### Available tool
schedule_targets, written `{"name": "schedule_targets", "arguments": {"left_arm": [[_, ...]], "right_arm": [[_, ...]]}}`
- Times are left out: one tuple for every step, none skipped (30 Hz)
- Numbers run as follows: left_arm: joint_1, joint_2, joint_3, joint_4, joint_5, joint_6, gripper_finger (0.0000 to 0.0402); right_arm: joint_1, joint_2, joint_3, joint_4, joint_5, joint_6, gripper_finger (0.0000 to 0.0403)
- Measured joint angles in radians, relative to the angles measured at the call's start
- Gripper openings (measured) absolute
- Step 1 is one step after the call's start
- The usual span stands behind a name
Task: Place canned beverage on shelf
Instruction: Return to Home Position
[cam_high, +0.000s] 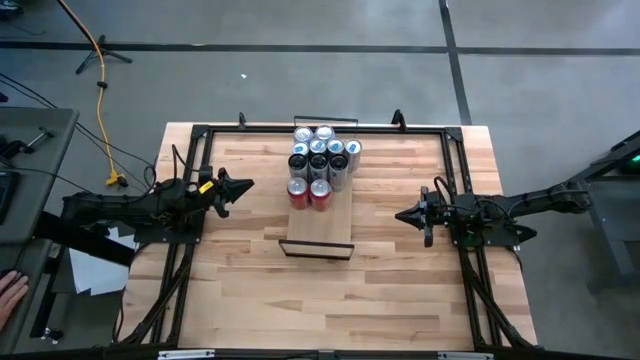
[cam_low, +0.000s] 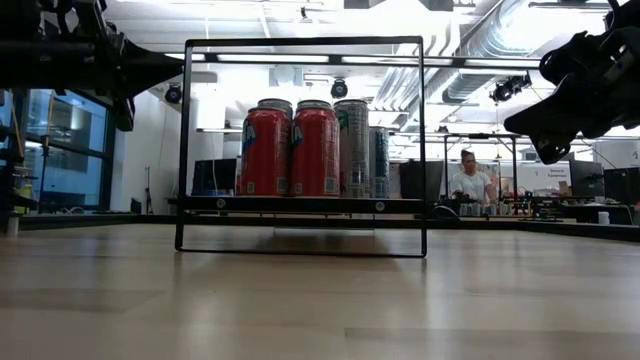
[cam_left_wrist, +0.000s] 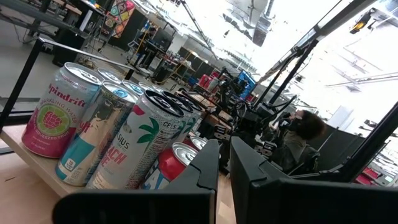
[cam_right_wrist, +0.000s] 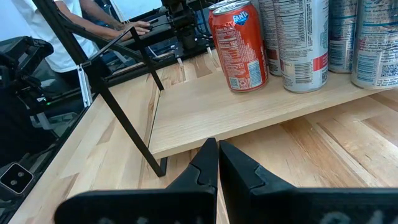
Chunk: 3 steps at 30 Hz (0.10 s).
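Both grippers, left (cam_high: 246, 185) and right (cam_high: 402, 215), hover closed and empty flanking the shelf (cam_high: 318, 228); cans (cam_high: 320, 160) already stand there, task seemingly finished.

one rear can's label readable, shelf (cam_right_wrist: 249, 115) fully in view

cans (cam_high: 320, 162) clustered on shelf (cam_high: 318, 228) rear, shelf mid-table (cam_high: 400, 290)
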Motion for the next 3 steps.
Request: {"name": "schedule_targets", "arguments": {"left_arm": [[0.000,0.000,0.000,0.000,0.000,0.000,0.0001],[0.000,0.000,0.000,0.000,0.000,0.000,0.0001],[0.000,0.000,0.000,0.000,0.000,0.000,0.0001]], "right_arm": [[0.000,0.000,0.000,0.000,0.000,0.000,0.0000],[0.000,0.000,0.000,0.000,0.000,0.000,0.0000],[0.000,0.000,0.000,0.000,0.000,0.000,0.0000]]}}
